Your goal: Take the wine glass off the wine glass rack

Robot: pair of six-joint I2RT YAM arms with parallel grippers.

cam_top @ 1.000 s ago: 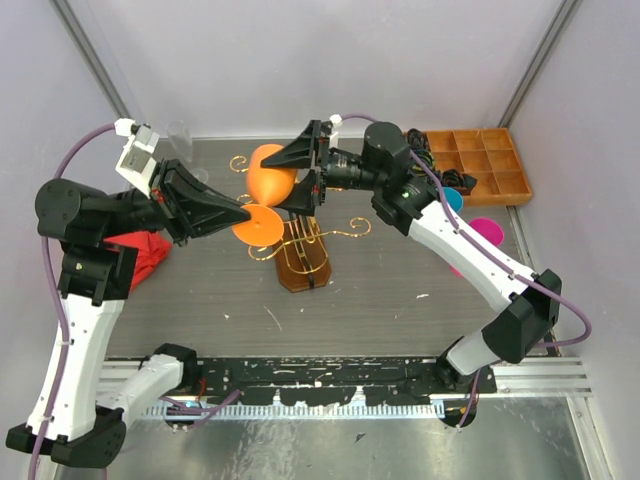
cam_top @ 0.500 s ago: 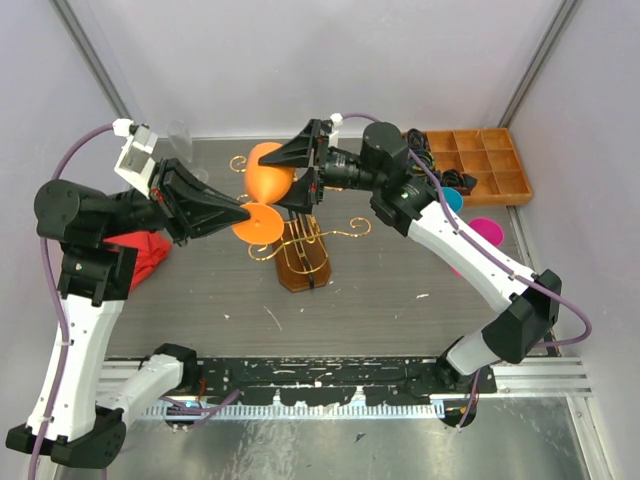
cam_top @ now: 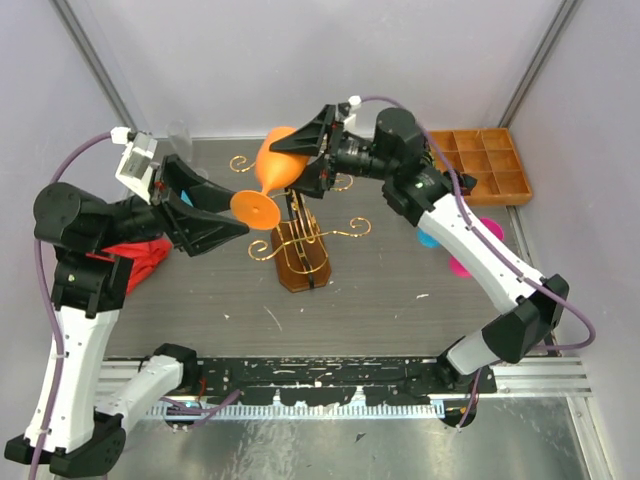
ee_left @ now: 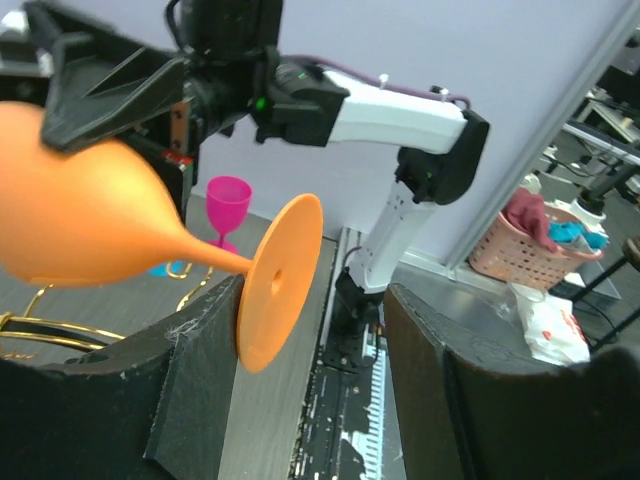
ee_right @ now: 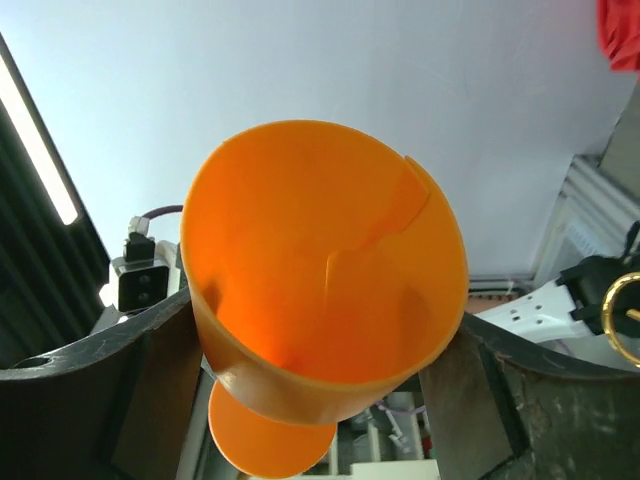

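The orange wine glass (cam_top: 278, 162) lies tilted in the air, left of the top of the wine glass rack (cam_top: 305, 240), a gold wire stand on a brown wooden base. My right gripper (cam_top: 315, 160) is shut on its bowl (ee_right: 320, 290), one finger (ee_right: 150, 390) on each side. The glass's round foot (cam_top: 255, 210) points at my left gripper (cam_top: 235, 215), which stands open. In the left wrist view the foot (ee_left: 280, 280) sits by one finger (ee_left: 200, 370), well apart from the other. I cannot tell whether the stem touches a rack arm.
A compartmented brown wooden tray (cam_top: 485, 165) stands at the back right. A pink glass (cam_top: 468, 265) and a blue one (cam_top: 428, 238) sit under the right arm. A red cloth (cam_top: 130, 262) lies at the left, a clear glass (cam_top: 180, 138) at the back left.
My left gripper has opened and let go of the glass's foot. The right gripper has lifted and tilted the glass, moving it a little toward the back.
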